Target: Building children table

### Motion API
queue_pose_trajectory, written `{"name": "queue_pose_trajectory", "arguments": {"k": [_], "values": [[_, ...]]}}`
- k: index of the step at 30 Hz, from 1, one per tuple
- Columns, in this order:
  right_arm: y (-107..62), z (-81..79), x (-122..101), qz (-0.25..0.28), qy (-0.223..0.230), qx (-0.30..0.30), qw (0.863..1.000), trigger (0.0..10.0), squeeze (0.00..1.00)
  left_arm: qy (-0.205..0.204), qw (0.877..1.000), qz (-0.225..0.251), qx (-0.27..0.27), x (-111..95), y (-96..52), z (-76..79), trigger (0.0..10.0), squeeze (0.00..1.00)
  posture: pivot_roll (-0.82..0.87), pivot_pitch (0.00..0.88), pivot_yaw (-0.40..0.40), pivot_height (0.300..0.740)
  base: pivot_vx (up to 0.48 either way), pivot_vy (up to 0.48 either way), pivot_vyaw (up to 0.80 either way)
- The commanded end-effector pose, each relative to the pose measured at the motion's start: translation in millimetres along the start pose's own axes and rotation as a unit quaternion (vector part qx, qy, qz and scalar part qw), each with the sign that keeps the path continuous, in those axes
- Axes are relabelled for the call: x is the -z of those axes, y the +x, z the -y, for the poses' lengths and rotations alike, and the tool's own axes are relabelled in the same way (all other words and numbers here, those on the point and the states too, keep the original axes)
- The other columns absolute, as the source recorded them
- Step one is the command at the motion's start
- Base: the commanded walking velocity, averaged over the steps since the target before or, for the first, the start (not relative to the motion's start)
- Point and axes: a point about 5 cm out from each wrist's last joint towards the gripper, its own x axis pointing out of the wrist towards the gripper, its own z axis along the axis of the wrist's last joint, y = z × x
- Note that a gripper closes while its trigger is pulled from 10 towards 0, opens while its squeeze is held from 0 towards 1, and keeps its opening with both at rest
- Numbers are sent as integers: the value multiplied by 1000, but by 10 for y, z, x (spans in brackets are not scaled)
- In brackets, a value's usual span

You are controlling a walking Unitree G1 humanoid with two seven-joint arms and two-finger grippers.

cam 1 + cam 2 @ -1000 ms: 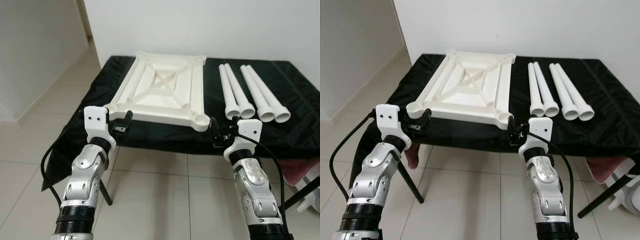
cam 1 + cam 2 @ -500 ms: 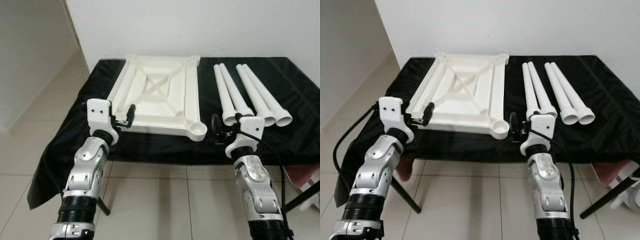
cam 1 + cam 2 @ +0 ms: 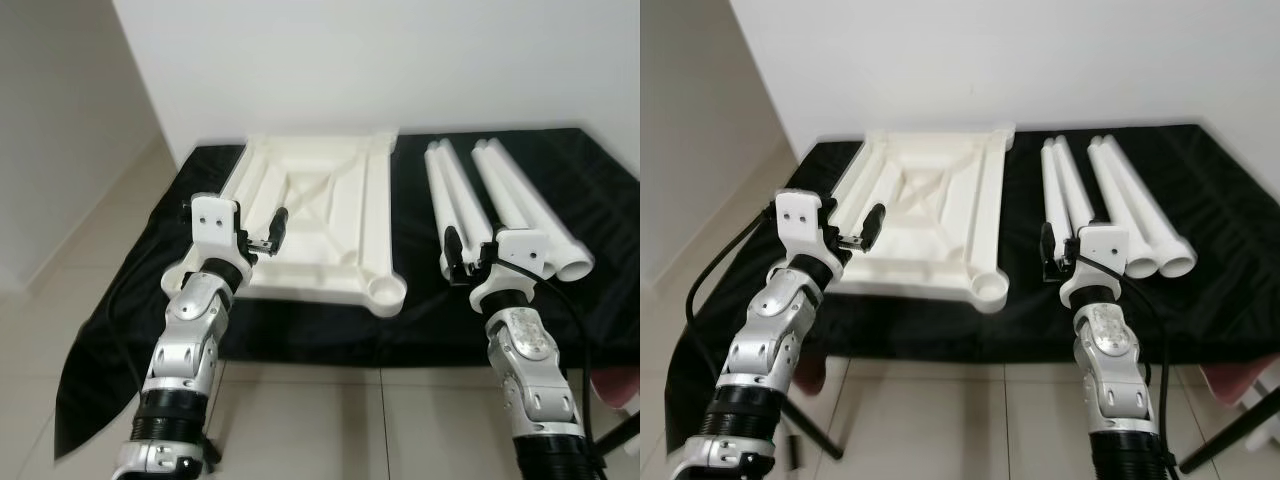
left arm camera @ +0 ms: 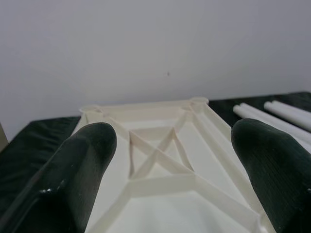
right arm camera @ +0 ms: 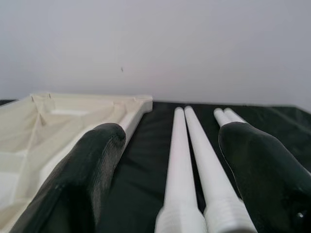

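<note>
Overhead, both spread pincers (image 3: 278, 222) (image 3: 451, 252) hover; ribbed white plastic tabletop (image 3: 320, 215), tapered legs (image 3: 500, 200).

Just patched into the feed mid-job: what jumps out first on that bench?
The big white tabletop lies upside down on the black-covered bench, ribbed underside and corner sockets facing up. To its right, four white legs lie in two pairs, wide ends toward the robot. The left gripper hovers over the tabletop's near left part and the right gripper at the nearest pair's wide ends, both with jaws open.

Bare black cloth (image 3: 415, 215) between tabletop (image 3: 320, 215) and legs (image 3: 500, 200)
</note>
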Motion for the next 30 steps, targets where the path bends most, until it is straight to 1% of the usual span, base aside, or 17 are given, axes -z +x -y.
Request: {"name": "queue_pose_trajectory", "arguments": {"k": [1, 16, 25, 29, 30], "values": [[5, -86, 22, -3, 8, -13, 1000, 10000, 0, 2, 1000, -6, -21, 34, -52, -116, 10000, 0, -137, 0, 85, 740, 255, 0, 0], [4, -80, 21, -2, 7, -15, 1000, 10000, 0, 2, 1000, -4, -22, 37, -52, -114, 10000, 0, -137, 0, 83, 740, 258, 0, 0], [11, -66, 22, -6, 7, -9, 1000, 10000, 0, 4, 1000, 5, -30, 3, -39, -113, 10000, 0, -140, 0, 85, 740, 0, 0, 0], [25, -65, 35, -19, 22, -8, 1000, 10000, 0, 13, 1000, 1, -28, -23, -13, -92, 10000, 0, -145, 3, 81, 740, 0, 0, 0], [56, -28, 39, -37, 37, 2, 999, 10000, 0, 24, 1000, -1, -2, -76, 19, -43, 10000, 0, -150, 23, 77, 740, 0, 0, 0]]}}
